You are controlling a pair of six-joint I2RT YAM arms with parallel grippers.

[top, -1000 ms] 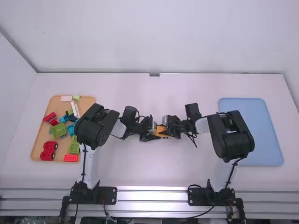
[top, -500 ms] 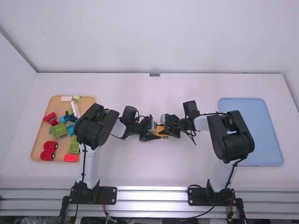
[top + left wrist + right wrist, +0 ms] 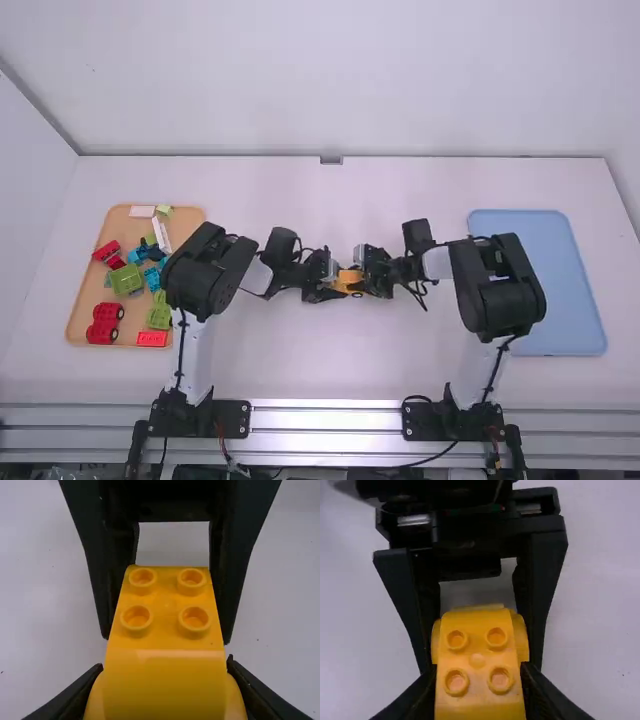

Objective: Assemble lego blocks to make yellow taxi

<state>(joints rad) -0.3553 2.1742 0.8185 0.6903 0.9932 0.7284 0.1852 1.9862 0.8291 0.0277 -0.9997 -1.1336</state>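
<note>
Over the middle of the table, my left gripper and my right gripper face each other at a yellow taxi body. In the left wrist view, the fingers of my left gripper hug both sides of the yellow body, whose far part with several studs sits between the right gripper's fingers. From the right wrist, my right gripper is opening around the yellow studded part; the left gripper's fingers flank its wider far end. How its pieces join underneath is hidden.
An orange tray at the left holds red, green, blue and white blocks, with the left arm's elbow close to its right edge. A blue tray lies at the right, partly under the right arm's elbow.
The right gripper shifted slightly left, then back right, a little beyond where it was a second ago. The left arm and the yellow body look nearly unmoved.
</note>
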